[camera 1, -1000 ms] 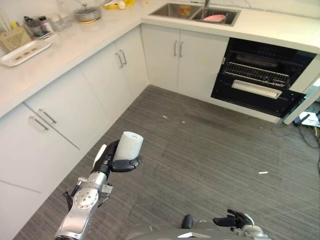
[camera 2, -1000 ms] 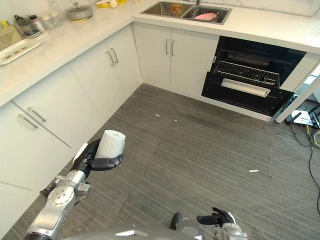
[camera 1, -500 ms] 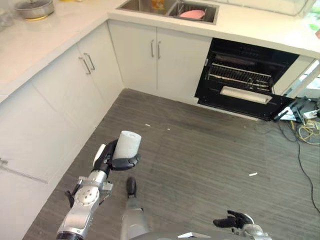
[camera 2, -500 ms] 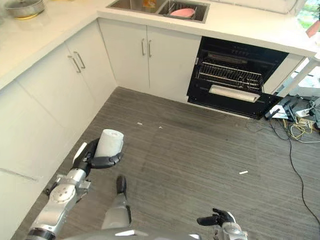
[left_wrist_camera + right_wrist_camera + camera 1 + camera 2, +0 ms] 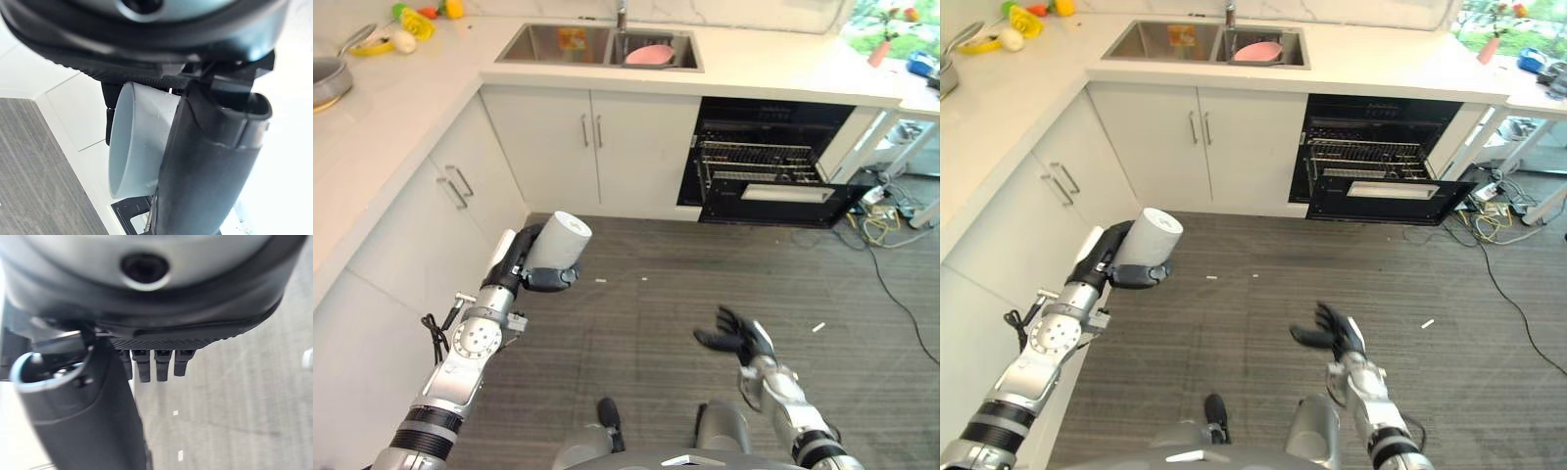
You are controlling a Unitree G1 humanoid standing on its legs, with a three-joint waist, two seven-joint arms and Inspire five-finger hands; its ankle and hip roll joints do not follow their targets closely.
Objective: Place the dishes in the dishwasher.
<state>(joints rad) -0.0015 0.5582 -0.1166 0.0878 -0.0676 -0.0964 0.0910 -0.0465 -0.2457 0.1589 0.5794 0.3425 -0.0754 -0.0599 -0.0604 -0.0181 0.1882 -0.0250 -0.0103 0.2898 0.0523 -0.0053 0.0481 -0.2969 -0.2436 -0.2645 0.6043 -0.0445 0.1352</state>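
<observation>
The left hand (image 5: 524, 266) has its fingers curled round a white cup (image 5: 558, 241), up over the floor beside the cupboards (image 5: 450, 196). The right hand (image 5: 736, 336) is spread wide and holds nothing. The dishwasher (image 5: 766, 162) stands open under the far edge of the counter (image 5: 773, 69).

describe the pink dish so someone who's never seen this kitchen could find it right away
Start at the white counter along the far wall and find the steel double sink set into it, left of the open dishwasher. The pink dish lies in the sink's right basin, by the faucet; it is the one pink thing there.
</observation>
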